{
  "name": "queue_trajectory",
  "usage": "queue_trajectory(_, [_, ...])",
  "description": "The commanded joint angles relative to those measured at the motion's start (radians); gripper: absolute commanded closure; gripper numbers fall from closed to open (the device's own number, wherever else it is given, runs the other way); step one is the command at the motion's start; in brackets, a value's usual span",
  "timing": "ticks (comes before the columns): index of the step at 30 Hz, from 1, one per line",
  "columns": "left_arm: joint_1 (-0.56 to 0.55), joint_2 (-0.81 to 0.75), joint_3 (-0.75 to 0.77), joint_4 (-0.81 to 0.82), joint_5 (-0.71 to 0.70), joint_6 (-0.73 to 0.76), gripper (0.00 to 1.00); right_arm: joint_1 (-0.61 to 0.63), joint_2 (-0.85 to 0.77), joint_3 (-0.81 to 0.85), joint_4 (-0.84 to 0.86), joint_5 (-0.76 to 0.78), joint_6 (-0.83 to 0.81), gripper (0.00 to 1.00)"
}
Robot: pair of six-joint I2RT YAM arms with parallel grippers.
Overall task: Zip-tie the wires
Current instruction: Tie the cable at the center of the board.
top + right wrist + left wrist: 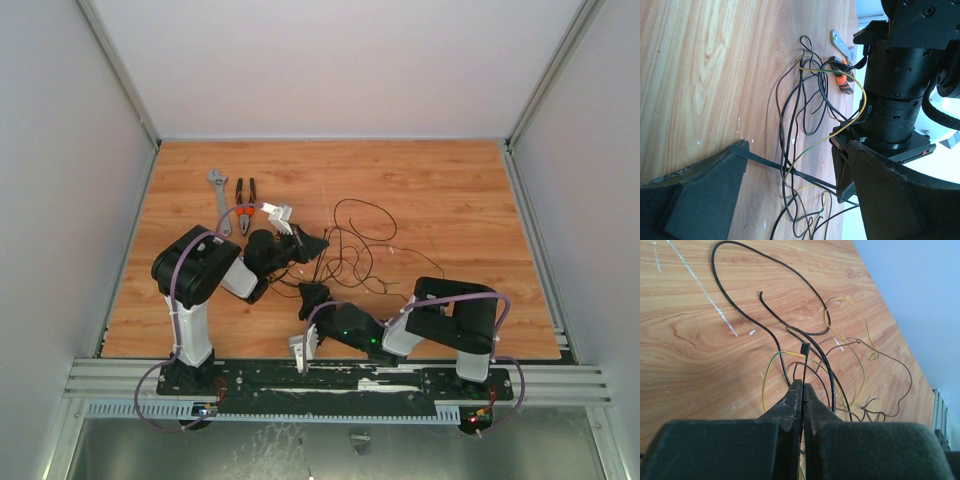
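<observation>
The wires [352,252] lie as a loose tangle of thin black and olive-yellow strands in the middle of the wooden table. My left gripper [803,385] is shut on the zip tie [804,351], whose square head sticks up just past the fingertips over the wires [824,360]. In the right wrist view the zip tie [768,163] runs as a straight black strip from the left gripper [842,172] across the wires [793,128] to my right gripper's lower-left finger. My right gripper [796,146] is open, its jaws wide on either side of the strip and strands. In the top view the left gripper [318,245] and right gripper [312,297] sit close together.
Orange-handled pliers [245,205] and a metal wrench [219,198] lie at the back left of the table [450,180]; both also show in the right wrist view, the pliers [842,82] and the wrench [840,45]. White walls enclose the table on three sides.
</observation>
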Motion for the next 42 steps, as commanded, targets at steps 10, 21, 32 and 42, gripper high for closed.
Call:
queue_trajectory(10, [0.001, -0.01, 0.013, 0.012, -0.008, 0.013, 1.0, -0.042, -0.009, 0.001, -0.109, -0.071, 0.097, 0.64])
queue_trajectory(21, [0.001, -0.018, 0.01, 0.018, 0.003, 0.023, 1.0, -0.103, -0.121, 0.067, -0.295, -0.213, 0.277, 1.0])
queue_trajectory(32, [0.001, -0.036, -0.003, 0.044, 0.043, 0.055, 1.0, -0.269, -0.245, 0.206, -0.654, -0.534, 0.536, 1.0])
queue_trajectory(42, [0.001, -0.046, -0.006, 0.05, 0.053, 0.055, 1.0, -0.323, -0.242, 0.21, -0.64, -0.646, 0.634, 1.0])
